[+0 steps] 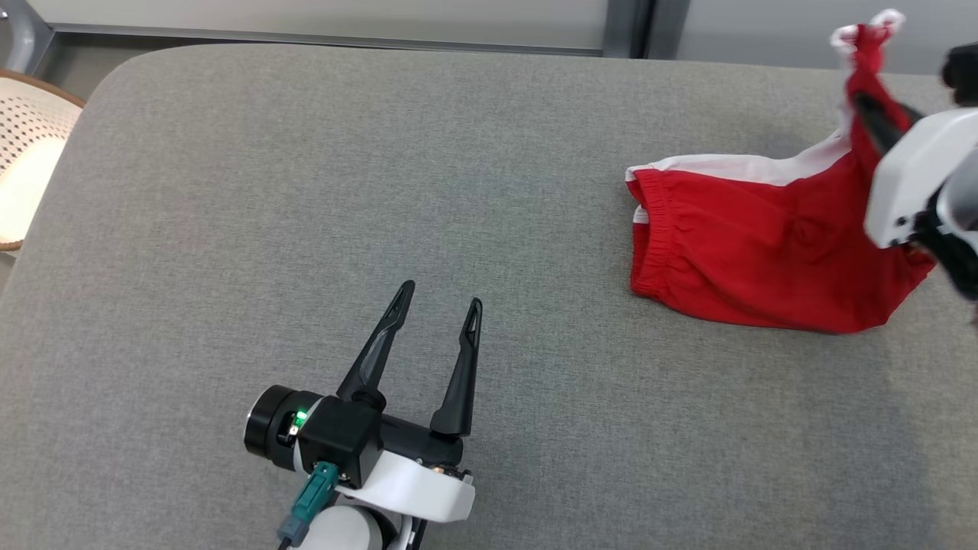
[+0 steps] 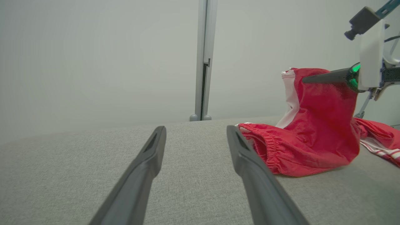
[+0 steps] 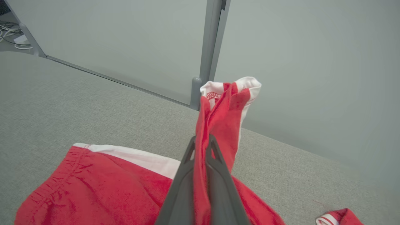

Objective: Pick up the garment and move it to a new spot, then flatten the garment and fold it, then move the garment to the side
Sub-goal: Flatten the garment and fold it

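Red garment [image 1: 764, 252] pinched, right end effector [image 3: 202, 141] aloft

Black left pincer [image 1: 442, 293] has 2 slotted fingers [image 1: 458, 374].

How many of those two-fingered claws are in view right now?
2. The left end effector hangs open over the grey surface at the head view's lower left; the right end effector, at its upper right, is shut on the red garment, holding one end up.
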{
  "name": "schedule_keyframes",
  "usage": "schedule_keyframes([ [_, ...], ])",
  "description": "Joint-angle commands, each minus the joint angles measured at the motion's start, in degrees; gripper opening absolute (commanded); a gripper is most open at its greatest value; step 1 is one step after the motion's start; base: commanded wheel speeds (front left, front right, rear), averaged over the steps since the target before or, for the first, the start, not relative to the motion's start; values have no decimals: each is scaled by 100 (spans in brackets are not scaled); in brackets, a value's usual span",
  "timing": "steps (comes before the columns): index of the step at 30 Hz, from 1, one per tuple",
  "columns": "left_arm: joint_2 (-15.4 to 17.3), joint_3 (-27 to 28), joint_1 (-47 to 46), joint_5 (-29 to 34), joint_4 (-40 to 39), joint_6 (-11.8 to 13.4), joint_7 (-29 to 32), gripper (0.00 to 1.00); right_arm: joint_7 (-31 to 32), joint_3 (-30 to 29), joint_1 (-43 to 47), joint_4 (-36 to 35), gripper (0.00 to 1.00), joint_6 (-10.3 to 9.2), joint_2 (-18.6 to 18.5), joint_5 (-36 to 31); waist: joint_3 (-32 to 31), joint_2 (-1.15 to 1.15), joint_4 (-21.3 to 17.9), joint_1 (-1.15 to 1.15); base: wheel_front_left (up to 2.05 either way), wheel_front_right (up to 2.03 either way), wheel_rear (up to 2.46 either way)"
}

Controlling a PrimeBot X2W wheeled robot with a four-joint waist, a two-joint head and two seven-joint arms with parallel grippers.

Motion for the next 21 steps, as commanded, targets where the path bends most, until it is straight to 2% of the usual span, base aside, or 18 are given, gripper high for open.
schedule_keyframes([
  [1, 15, -15, 44, -25, -3, 31, -10, 100, 93, -22, 127, -109, 0, -13, 157, -82, -30, 0, 54, 0, 0, 0, 0],
  [8, 16, -141, 50, -154, 21, 34, -10, 100, 320, -64, 541, -509, 0, -13, 881, -547, -9, 0, 208, 0, 0, 0, 0],
  [17, 16, -246, -34, -215, 106, 8, -10, 100, 71, -39, 969, -432, 2, -13, 1619, -1068, 42, 0, 292, 0, 0, 0, 0],
  [18, 16, -249, -26, -218, 118, 10, -10, 100, -30, -74, 995, -413, 38, -13, 1703, -1155, 24, 0, 283, 0, 0, 0, 0],
  [19, 16, -248, -15, -224, 132, 16, -10, 100, -160, -125, 1038, -402, 100, -13, 1821, -1198, 3, 0, 271, 0, 0, 0, 0],
  [21, 16, -243, 7, -222, 153, 25, -10, 100, -423, -190, 1166, -411, 100, -10, 2028, -1193, -53, 0, 238, 0, 0, 0, 0],
])
